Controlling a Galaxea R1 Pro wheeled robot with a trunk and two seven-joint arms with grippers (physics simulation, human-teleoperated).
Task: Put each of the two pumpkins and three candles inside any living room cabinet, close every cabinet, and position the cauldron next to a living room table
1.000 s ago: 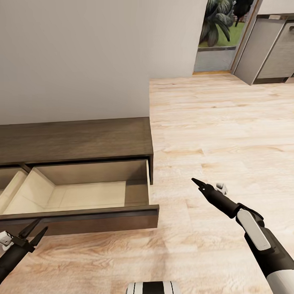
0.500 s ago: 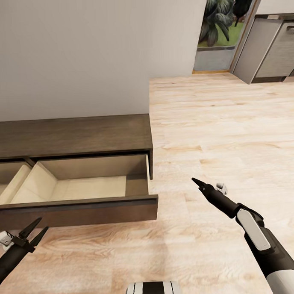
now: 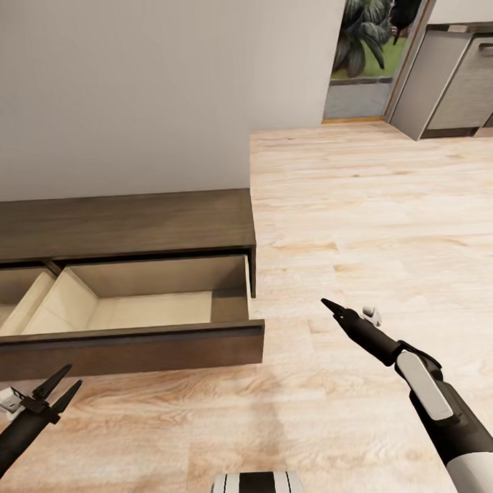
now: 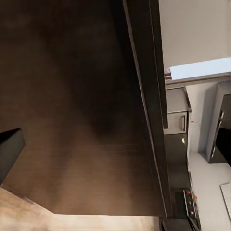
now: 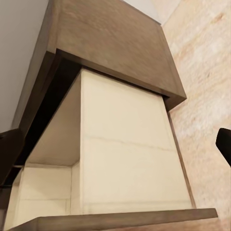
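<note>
The cabinet (image 3: 131,223) is a long, low dark-brown unit against the wall. Its right-hand drawer (image 3: 142,312) is pulled out, and the pale interior holds nothing. A second open compartment (image 3: 8,300) shows at the left edge. My left gripper (image 3: 69,378) is open, low in front of the drawer's front panel (image 3: 129,350). My right gripper (image 3: 326,303) is open over bare floor to the right of the drawer. The right wrist view looks into the drawer (image 5: 125,159), and the left wrist view faces dark cabinet wood (image 4: 72,96). The pumpkins, candles, cauldron and table are out of view.
Light wooden floor (image 3: 360,220) stretches to the right and behind the cabinet's end. A pale wall (image 3: 125,87) rises behind the cabinet. Far right, a doorway with plants (image 3: 370,33) stands beside grey kitchen units (image 3: 455,87). My base (image 3: 257,488) is at the bottom.
The whole view has shifted, so the cabinet and its open drawer sit slightly higher in the picture. Both arms hold the same pose and both grippers are unchanged.
</note>
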